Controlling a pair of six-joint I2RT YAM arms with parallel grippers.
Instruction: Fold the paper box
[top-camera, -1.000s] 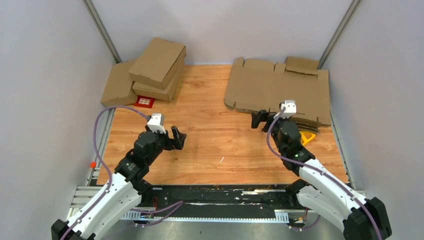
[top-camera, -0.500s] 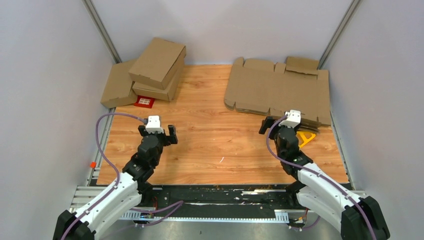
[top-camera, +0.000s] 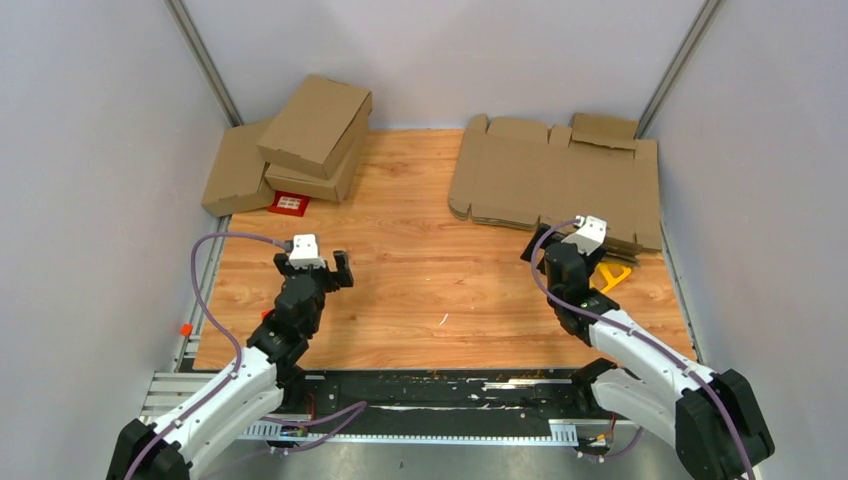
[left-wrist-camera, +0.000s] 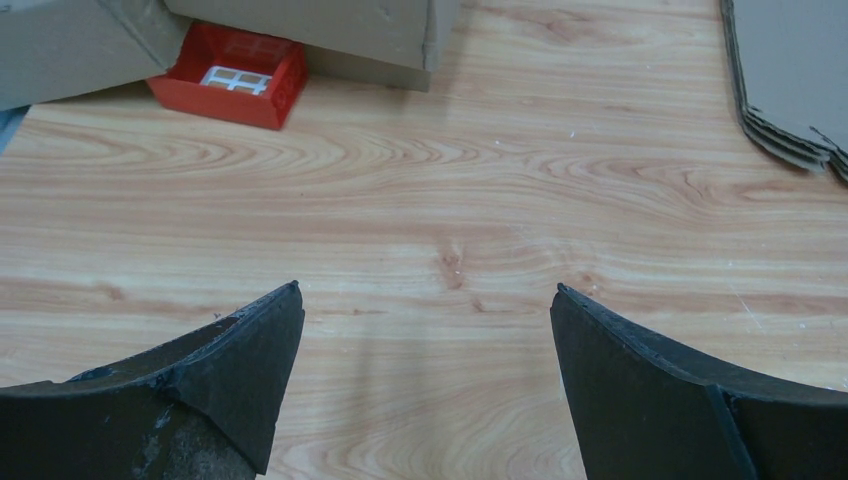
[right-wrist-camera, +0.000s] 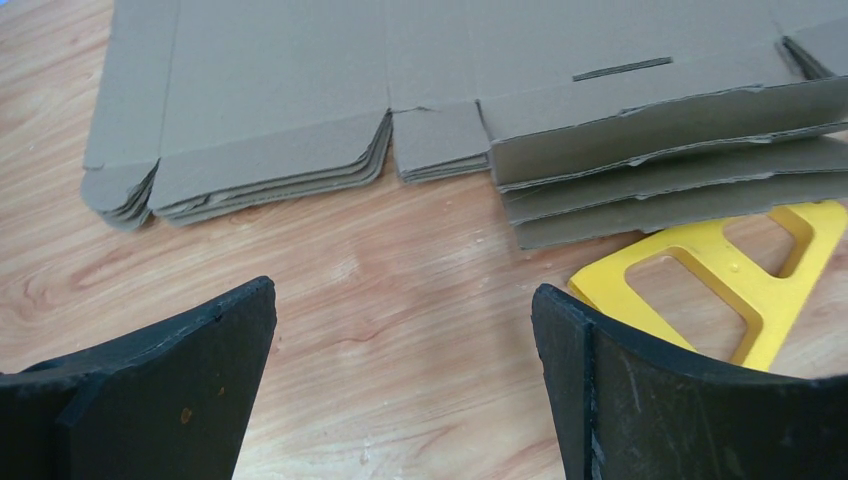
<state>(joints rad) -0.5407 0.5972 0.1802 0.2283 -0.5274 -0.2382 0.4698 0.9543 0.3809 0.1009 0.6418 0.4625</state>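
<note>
The 2 arms have drawn back toward their bases, left gripper (left-wrist-camera: 425, 300) and right gripper (right-wrist-camera: 400, 290) gaping wide and empty, leaving the paper box (top-camera: 315, 122) closed atop the far-left cartons (top-camera: 236, 168), seemingly finished

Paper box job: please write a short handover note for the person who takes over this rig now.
Left hand: open, empty, over the wooden table.
Right hand: open, empty, near the stack of flat brown cardboard sheets, far right.
Folded brown cardboard box: closed, lying tilted on two other cardboard boxes, far left corner.
Done: that box looks fully folded.
Left: seemingly nothing; no sheet is in work.
</note>
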